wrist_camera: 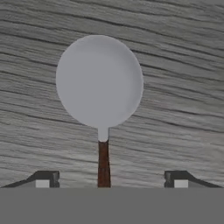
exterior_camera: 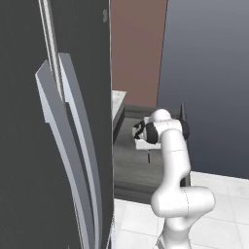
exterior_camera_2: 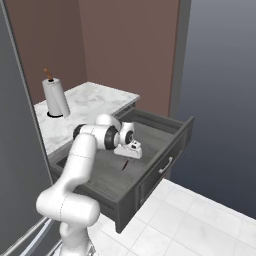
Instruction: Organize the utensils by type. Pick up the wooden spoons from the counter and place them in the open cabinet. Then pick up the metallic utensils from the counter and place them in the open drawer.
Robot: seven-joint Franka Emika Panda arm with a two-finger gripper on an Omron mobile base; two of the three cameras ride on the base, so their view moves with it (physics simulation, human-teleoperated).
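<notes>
My tool (wrist_camera: 111,179) hangs low over the open drawer (exterior_camera_2: 165,131), its tips spread wide with nothing gripped. The round-headed metallic utensil (wrist_camera: 100,83) lies between them on the drawer's grey floor, handle towards me. This drop looks done; next I'd lift clear and return to the counter (exterior_camera_2: 90,102) for any remaining utensil.

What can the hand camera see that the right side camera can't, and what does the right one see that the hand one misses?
Hand view only: the spoon's round silver head up close, with the gripper's two dark tips standing wide apart on either side of its dark handle, not squeezing it.

Right base view only: the white arm, the paper towel roll on the marble counter, the floor tiles and the drawer's front handle.

Both: the spoon lying on the grey wood floor of the open drawer.
</notes>
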